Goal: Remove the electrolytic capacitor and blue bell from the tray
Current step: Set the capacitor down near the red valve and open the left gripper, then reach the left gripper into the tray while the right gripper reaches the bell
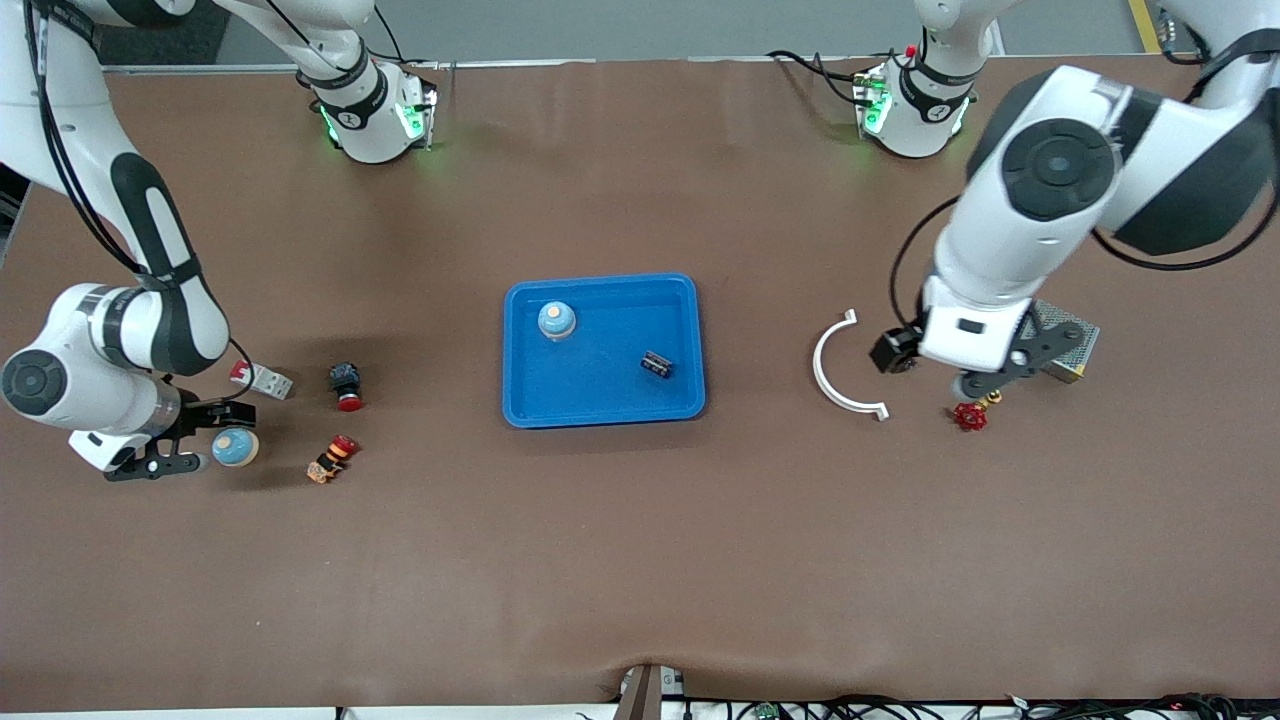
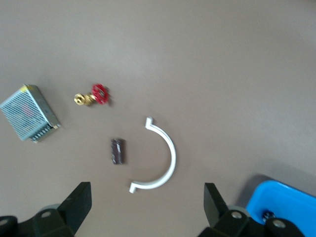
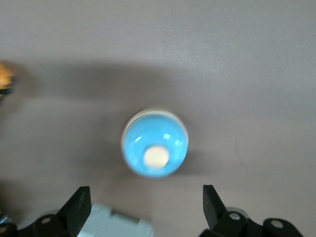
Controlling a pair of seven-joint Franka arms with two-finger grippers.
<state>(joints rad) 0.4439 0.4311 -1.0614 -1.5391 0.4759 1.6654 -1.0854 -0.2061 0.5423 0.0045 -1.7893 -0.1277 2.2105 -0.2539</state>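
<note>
A blue tray (image 1: 600, 290) in the middle of the table holds a blue dome bell (image 1: 556, 320) and a small dark capacitor (image 1: 656, 364). A second blue bell (image 1: 235, 447) (image 3: 155, 150) stands on the table at the right arm's end. My right gripper (image 1: 190, 440) (image 3: 143, 210) hovers open just beside and above it, holding nothing. A second capacitor (image 2: 117, 151) lies on the table beside a white arc (image 2: 159, 158); my left hand hides it in the front view. My left gripper (image 1: 978, 388) (image 2: 147, 207) hangs open and empty over that spot.
A grey-and-red block (image 1: 262, 379), a black-and-red button (image 1: 346, 385) and an orange-red part (image 1: 332, 460) lie near the second bell. A red-handled brass valve (image 1: 970, 415) and a metal mesh box (image 1: 1065, 345) sit by the white arc (image 1: 835, 365).
</note>
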